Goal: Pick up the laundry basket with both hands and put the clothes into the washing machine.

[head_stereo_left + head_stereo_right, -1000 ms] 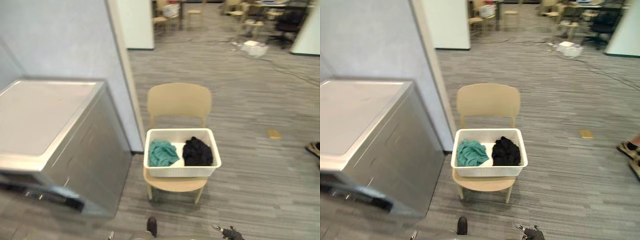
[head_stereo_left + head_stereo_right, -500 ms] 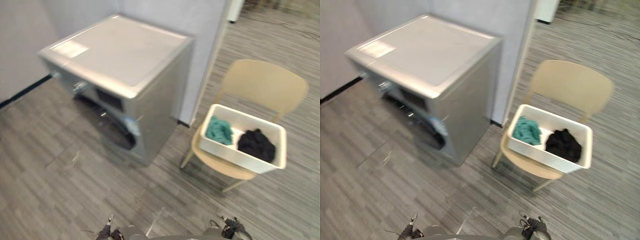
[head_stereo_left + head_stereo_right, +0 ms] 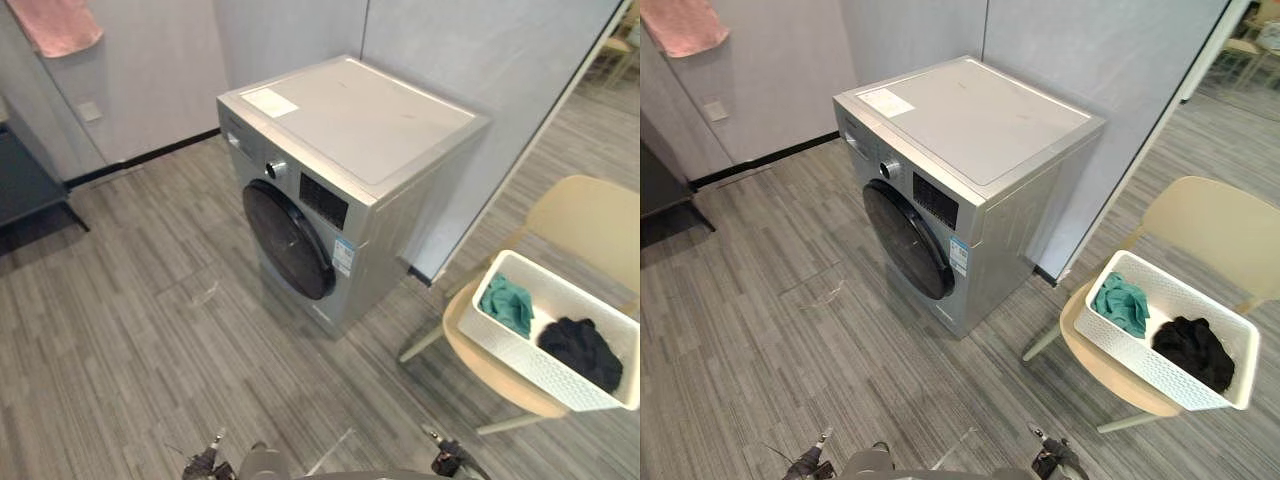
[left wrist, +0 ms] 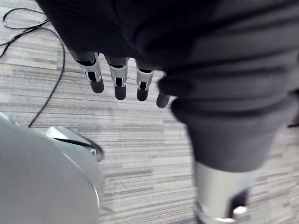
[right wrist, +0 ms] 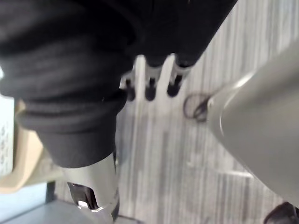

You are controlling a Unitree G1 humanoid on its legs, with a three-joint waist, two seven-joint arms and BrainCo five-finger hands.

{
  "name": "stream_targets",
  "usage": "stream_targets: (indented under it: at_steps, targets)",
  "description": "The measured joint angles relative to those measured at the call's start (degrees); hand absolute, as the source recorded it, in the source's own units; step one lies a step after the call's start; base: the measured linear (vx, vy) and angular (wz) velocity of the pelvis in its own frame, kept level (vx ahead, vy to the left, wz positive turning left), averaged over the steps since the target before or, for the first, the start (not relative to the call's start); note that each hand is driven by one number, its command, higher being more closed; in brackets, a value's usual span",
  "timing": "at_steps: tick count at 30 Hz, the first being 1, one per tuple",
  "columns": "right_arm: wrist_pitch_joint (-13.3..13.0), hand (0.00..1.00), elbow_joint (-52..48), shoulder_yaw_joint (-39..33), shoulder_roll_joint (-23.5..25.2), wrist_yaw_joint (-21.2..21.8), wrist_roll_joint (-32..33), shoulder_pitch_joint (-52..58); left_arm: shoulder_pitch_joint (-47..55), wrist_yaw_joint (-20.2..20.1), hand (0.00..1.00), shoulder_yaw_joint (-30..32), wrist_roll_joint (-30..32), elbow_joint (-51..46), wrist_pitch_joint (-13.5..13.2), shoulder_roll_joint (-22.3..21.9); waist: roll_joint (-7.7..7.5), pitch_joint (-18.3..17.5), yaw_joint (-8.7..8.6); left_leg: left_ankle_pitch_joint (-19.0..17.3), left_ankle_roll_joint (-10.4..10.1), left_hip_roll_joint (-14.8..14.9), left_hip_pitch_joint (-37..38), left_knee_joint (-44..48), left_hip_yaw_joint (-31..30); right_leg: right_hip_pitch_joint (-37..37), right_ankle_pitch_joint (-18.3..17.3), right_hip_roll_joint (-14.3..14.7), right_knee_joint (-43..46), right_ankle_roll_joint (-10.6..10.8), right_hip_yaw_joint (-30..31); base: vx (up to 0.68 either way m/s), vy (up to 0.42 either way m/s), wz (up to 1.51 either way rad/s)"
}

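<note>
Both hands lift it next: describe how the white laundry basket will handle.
Probably light: the laundry basket holds just a teal garment and a black garment. Its perforated walls look stiff, unlikely to sag. It seems to overhang the chair, so might tip.

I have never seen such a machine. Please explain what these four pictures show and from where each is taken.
A humanoid robot took them. The two wide pictures come from its head cameras, looking down: a silver washing machine, door closed, and beside it a chair carrying a white laundry basket with a teal garment and a black garment. The two close pictures come from wrist cameras: the left hand and the right hand hang open above the floor, holding nothing.
</note>
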Motion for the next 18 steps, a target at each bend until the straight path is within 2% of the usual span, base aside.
stream_targets:
  at_steps: [1, 2, 3, 4, 5, 7, 8, 9, 10, 11, 12, 13, 14, 17, 18]
  targets:
    - [0.0, 0.00, -0.8, 0.2, 0.0, 0.1, 0.6, 1.3, -0.5, -0.2, 0.00, 0.0, 0.8, 0.0, 0.3, -0.8, 2.51, -0.1, -1.47, -0.7, 2.6, -0.1, 1.4, -1.6, -0.2, -2.2, 0.7, 1.3, 10.0, -2.7, 0.5, 0.27, -0.033, 1.74]
    - [0.1, 0.00, -0.5, -0.4, 0.1, -0.1, 1.5, 2.1, -1.9, -0.4, 0.00, 0.0, 1.5, 0.0, 0.0, -1.7, 4.07, 0.3, -2.91, -0.9, 1.3, 1.1, 4.7, -7.7, -4.2, -5.7, -2.2, 5.3, 15.1, -6.4, 4.2, 0.18, -0.072, 1.63]
    - [0.2, 0.00, -0.7, -0.3, 0.2, 0.2, 1.9, 2.1, -2.2, -0.4, 0.00, 0.1, 1.6, 0.0, -0.2, -2.1, 4.03, 0.2, -2.85, -0.6, 0.5, 1.0, 5.2, -8.3, -5.2, -6.7, -3.7, 8.1, 12.1, -7.9, 5.7, 0.17, -0.088, 1.13]
    - [-0.3, 0.00, -1.6, 1.6, 0.4, 0.1, 2.4, 2.1, -2.2, -0.4, 0.00, -0.2, 1.4, -0.7, -0.3, -2.2, 2.03, 0.3, -2.58, -2.9, -0.7, -0.2, 2.5, 1.2, -6.8, -9.0, 0.8, 9.8, 6.7, -7.2, 6.6, 0.24, -0.084, 0.96]
    - [-1.0, 0.00, -1.8, 1.5, -0.4, 0.1, 2.4, 2.0, -2.1, -0.6, 0.00, -1.2, 1.4, -1.7, -0.1, -2.8, 4.10, 0.5, -3.12, -5.0, -1.9, 0.4, -0.8, 9.3, -7.6, -8.2, -1.1, 9.9, 9.3, -7.3, 4.0, 0.28, -0.056, 0.84]
    - [-0.9, 0.00, -1.9, 1.4, -0.6, 0.1, 2.1, 1.5, -1.3, -0.6, 0.00, -2.8, 0.0, -3.8, -0.5, -3.4, 4.08, 0.6, -2.61, -2.7, -5.9, -0.1, -4.9, 18.9, -9.4, -7.4, -3.7, 9.6, 10.2, -7.5, 3.9, 0.17, -0.032, 0.30]
    - [-0.7, 0.00, -2.0, 2.1, -1.0, 0.1, 1.8, 0.6, -0.4, -0.5, 0.00, -2.6, -1.5, -4.7, -0.5, -3.9, 5.41, 1.2, -2.04, 0.9, -9.0, 0.4, -7.9, 26.1, -10.5, -6.2, -4.4, 10.1, 10.3, -7.8, 4.5, 0.10, 0.020, -0.37]
    - [-0.5, 0.00, -2.9, 2.9, -1.1, 0.2, 1.4, 0.6, 0.6, -0.4, 0.00, -2.4, -2.0, -5.2, -0.5, -3.9, 6.07, 1.4, -1.04, 3.9, -9.2, 0.9, -8.9, 30.0, -10.0, -5.2, -4.5, 10.6, 10.1, -7.8, 6.3, 0.14, 0.071, -0.80]
    - [-0.4, 0.00, -3.4, 4.5, -1.8, -0.1, 1.1, 0.6, 2.7, 0.0, 0.00, -2.4, -2.1, -5.3, -0.5, -3.8, 6.31, 1.7, 0.02, 8.6, -9.1, 1.8, -10.5, 34.6, -8.9, -4.2, -4.4, 10.8, 9.2, -8.0, 8.4, 0.13, 0.087, -0.98]
    - [-0.4, 0.00, -4.1, 5.5, -1.9, -0.3, 1.0, 0.4, 3.7, 0.1, 0.00, -2.0, -3.1, -5.4, -0.5, -3.6, 6.58, 1.7, 0.36, 8.9, -8.5, 3.2, -12.1, 37.4, -7.6, -3.2, -3.9, 10.7, 8.4, -7.4, 9.7, 0.18, 0.130, -0.92]
    - [-0.1, 0.00, -5.3, 6.8, -1.7, -0.8, 1.0, 0.9, 4.5, 1.1, 0.00, -1.9, -3.6, -5.4, -0.5, -3.0, 6.51, 1.7, 0.44, 6.0, -3.8, 5.8, -13.0, 36.9, -6.5, -2.4, -3.5, 10.7, 7.3, -6.7, 10.7, 0.16, 0.113, -0.63]
    - [0.1, 0.00, -5.8, 7.5, -1.6, -1.2, 1.0, 0.8, 4.7, 1.3, 0.00, -1.8, -3.7, -5.4, -0.5, -2.5, 6.33, 1.7, 0.46, 4.6, -1.6, 7.5, -13.1, 34.9, -6.1, -2.2, -3.4, 10.7, 6.9, -6.6, 11.4, 0.23, 0.160, -0.68]
    - [0.2, 0.00, -7.4, 9.3, -1.4, -1.4, 0.5, 0.8, 4.6, 1.9, 0.00, -1.4, -3.8, -5.2, -0.5, -2.2, 5.86, 1.7, 0.69, 2.3, 0.8, 11.0, -11.8, 25.2, -5.7, -1.7, -3.0, 10.2, 5.6, -5.9, 13.4, 0.19, 0.150, -0.59]
    - [0.2, 0.00, -9.7, 12.0, -1.2, -2.0, -0.4, 0.8, 4.7, 3.6, 0.00, -1.2, -4.1, -4.9, -0.5, -1.8, 4.58, 1.4, 0.99, 2.2, 0.5, 13.5, -7.7, 5.2, -5.7, -0.5, -2.1, 7.2, 2.9, -4.1, 15.5, 0.29, 0.347, -0.49]
    - [0.0, 0.00, -10.7, 12.9, -1.1, -2.6, -0.7, 1.0, 4.6, 4.4, 0.00, -1.3, -4.0, -4.0, -0.5, -2.0, 4.73, 0.8, 1.15, 4.6, -2.6, 14.2, -4.5, -3.7, -5.6, -0.1, -1.2, 5.4, 1.7, -2.4, 16.1, 0.27, 0.477, -0.46]
